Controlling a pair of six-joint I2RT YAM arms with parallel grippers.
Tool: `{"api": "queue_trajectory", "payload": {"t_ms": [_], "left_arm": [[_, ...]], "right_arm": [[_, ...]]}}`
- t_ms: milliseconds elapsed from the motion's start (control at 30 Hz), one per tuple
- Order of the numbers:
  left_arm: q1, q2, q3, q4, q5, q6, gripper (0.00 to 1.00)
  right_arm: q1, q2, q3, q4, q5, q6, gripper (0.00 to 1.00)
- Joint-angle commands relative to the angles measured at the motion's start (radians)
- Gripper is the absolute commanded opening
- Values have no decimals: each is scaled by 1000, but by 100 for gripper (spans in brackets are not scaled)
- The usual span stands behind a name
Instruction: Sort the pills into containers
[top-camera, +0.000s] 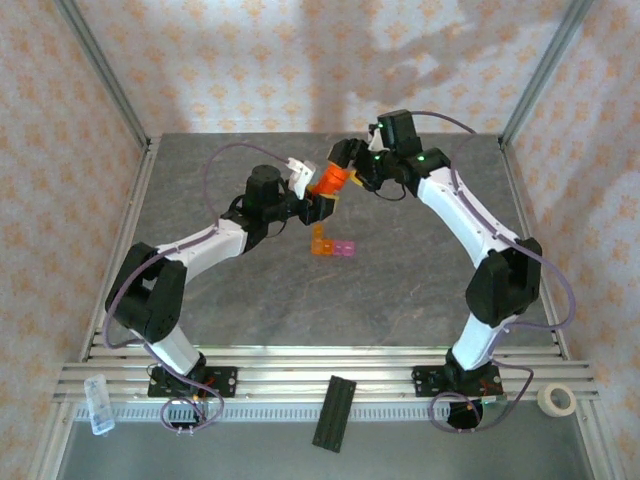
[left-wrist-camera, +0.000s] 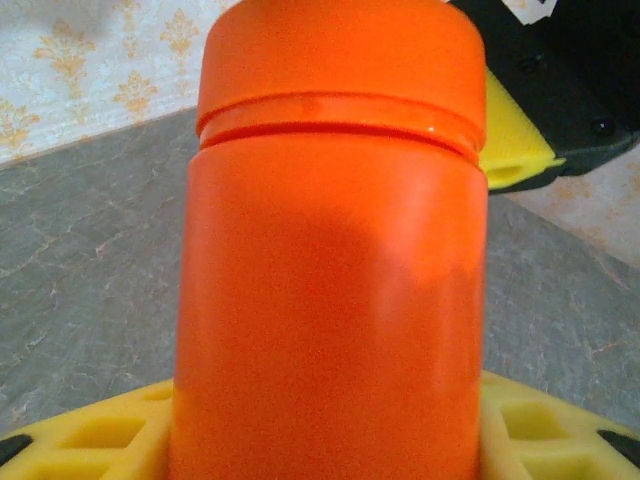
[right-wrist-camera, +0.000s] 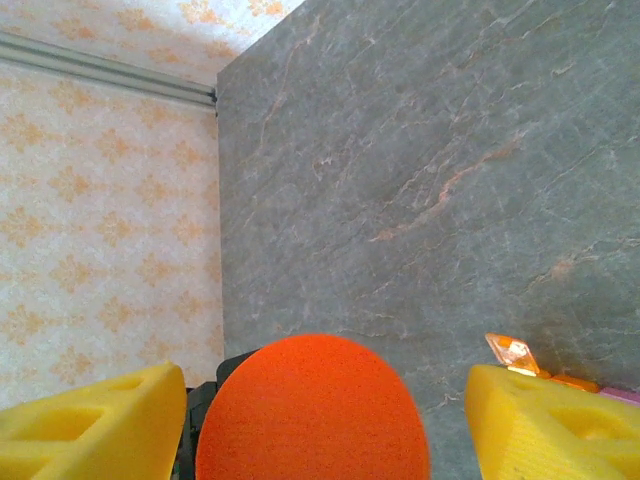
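Orange bottle (left-wrist-camera: 330, 300) clamped in left gripper (top-camera: 312, 192); right gripper (top-camera: 350, 168) open astride cap (right-wrist-camera: 312, 410); containers (top-camera: 333, 245) on table (top-camera: 400, 290) near left gripper.

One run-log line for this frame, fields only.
left tool: shut on orange bottle | right tool: open, straddling cap | cell strip: on table, untouched

My gripper (right-wrist-camera: 325, 415) straddles the orange bottle (right-wrist-camera: 312, 440), seen end-on as a round disc. My yellow fingers (right-wrist-camera: 90, 425) flank it, a gap on each side. Right of the bottle, an orange corner of the containers (right-wrist-camera: 512, 352) peeks over one finger. Beyond the bottle lies the grey table (right-wrist-camera: 420, 150).
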Motion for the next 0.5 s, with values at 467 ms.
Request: {"api": "queue_trajectory", "payload": {"t_ms": [467], "left_arm": [[4,9,33,10,27,4,0]], "right_arm": [[22,11,14,2,22,-74,39]]}}
